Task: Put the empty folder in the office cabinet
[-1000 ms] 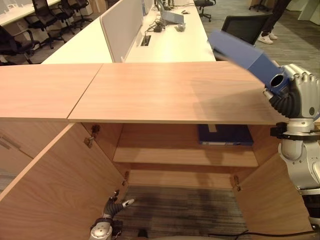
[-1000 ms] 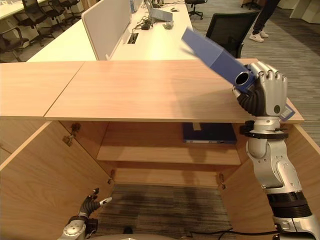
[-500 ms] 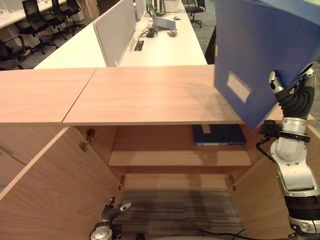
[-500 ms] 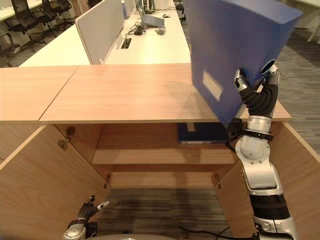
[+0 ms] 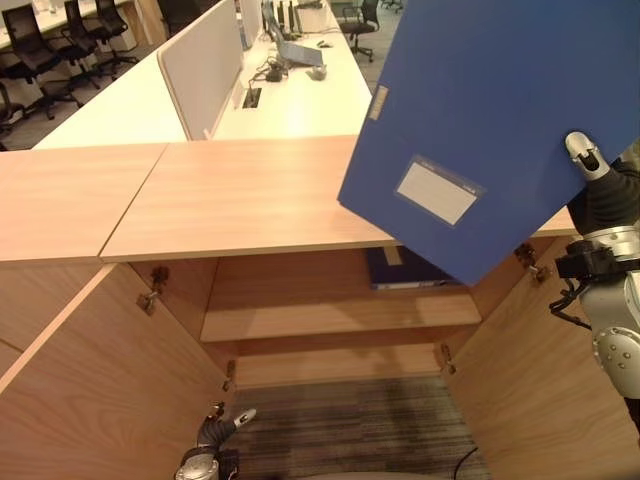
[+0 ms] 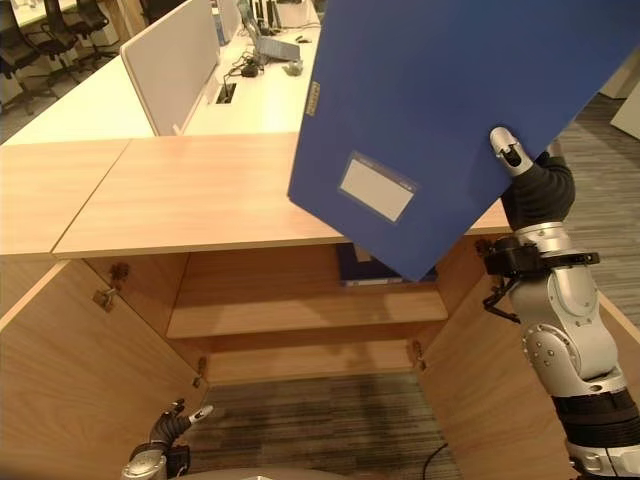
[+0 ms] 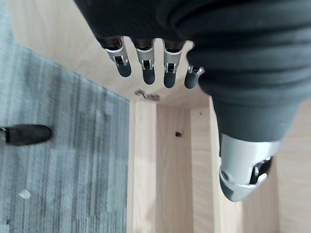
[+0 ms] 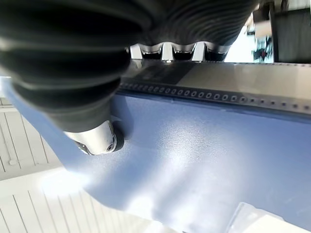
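**Inspector:** Now, the position of the folder (image 5: 500, 120), please.

**Assistant:** Raised above the cabinet (image 5: 260, 195), tilted, its broad blue face toward the head camera; a pale label (image 5: 437, 191) sits on that face; its lower corner hangs in front of the open compartment, over the right end of the upper shelf (image 5: 340, 315).

**Inspector:** Who carries it?

**Assistant:** The right robot hand (image 6: 512, 155), at the folder's right edge; the thumb lies on the near face, and the right wrist view shows the fingers (image 8: 167, 51) wrapped over the edge, so it is clamped on the folder.

**Inspector:** And the cabinet itself?

**Assistant:** Both doors stand open; the left door (image 5: 90, 380) and the right door (image 5: 530, 380) swing toward the camera; a second blue folder (image 5: 395, 270) lies flat on the upper shelf, partly hidden behind the held one.

**Inspector:** The left robot hand (image 5: 215, 432)?

**Assistant:** Low by the left door, near the carpet (image 5: 350, 430); fingers (image 7: 144, 65) extended and apart, holding nothing.

**Inspector:** Surroundings?

**Assistant:** White office desks (image 5: 290, 95) with a partition screen (image 5: 200, 65) behind the cabinet; black chairs (image 5: 45, 45) at far left.
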You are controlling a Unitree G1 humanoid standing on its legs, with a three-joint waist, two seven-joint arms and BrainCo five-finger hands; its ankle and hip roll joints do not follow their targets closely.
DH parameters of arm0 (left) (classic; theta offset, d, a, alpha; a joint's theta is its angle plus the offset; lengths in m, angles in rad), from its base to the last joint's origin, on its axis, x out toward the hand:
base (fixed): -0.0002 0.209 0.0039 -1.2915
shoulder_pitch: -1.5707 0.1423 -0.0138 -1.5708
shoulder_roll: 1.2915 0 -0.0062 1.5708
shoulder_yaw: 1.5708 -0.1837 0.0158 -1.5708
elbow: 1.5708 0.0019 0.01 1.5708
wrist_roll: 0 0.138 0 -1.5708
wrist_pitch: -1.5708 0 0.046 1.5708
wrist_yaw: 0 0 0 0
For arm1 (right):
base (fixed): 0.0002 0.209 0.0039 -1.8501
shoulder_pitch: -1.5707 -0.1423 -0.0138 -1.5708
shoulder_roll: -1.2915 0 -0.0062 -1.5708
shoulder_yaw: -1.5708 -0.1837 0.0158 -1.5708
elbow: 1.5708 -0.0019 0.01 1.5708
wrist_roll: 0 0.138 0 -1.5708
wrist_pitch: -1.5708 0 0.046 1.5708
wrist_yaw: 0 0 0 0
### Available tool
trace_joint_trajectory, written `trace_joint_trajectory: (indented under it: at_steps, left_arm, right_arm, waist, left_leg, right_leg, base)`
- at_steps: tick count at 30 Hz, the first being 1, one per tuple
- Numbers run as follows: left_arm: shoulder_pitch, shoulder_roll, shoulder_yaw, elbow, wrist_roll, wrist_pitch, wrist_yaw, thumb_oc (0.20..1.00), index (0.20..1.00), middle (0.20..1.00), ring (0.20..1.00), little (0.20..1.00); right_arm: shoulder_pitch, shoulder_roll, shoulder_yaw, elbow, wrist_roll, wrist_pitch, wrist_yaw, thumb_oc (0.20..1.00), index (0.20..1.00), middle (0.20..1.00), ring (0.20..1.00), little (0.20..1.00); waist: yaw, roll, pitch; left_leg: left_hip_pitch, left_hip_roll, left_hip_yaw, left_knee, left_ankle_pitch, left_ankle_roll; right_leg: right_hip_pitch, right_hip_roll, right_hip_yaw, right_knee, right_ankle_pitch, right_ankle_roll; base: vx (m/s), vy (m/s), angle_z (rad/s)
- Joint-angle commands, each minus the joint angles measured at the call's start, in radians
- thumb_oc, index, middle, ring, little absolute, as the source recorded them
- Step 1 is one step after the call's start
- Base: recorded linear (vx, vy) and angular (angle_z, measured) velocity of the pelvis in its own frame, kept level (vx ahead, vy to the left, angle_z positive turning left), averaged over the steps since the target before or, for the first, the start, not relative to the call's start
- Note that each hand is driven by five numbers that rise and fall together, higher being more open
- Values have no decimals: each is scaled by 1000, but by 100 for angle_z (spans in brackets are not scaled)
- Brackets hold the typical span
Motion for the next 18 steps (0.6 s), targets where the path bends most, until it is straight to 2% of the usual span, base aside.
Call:
trace_joint_trajectory:
  at_steps: [1,10,18]
  left_arm:
    - [-77,58,-18,15,-1,-64,-32,1000,1000,1000,1000,1000]
    - [-84,107,-76,-101,15,-104,-116,1000,1000,1000,1000,1000]
    - [-75,175,-99,-342,-23,-119,-162,1000,1000,1000,1000,1000]
  right_arm:
    - [-59,-86,33,-69,96,2,143,200,200,200,200,200]
    - [-118,-174,171,-3,37,63,268,200,200,200,200,200]
    - [-105,-127,253,72,-76,93,275,200,200,200,200,200]
  waist:
    - [30,-46,-33]
    - [40,-41,-26]
    - [59,-34,-16]
  left_leg:
    - [13,-13,-2,31,-87,0]
    - [8,-10,-8,33,-79,-2]
    - [-3,-10,-22,27,-71,0]
  right_leg:
    - [-76,-14,24,139,-67,17]
    - [-74,-17,15,137,-66,23]
    - [-67,-17,-2,122,-61,21]
  base:
    - [0,0,0]
    - [0,0,0]
    - [-8,-8,2]
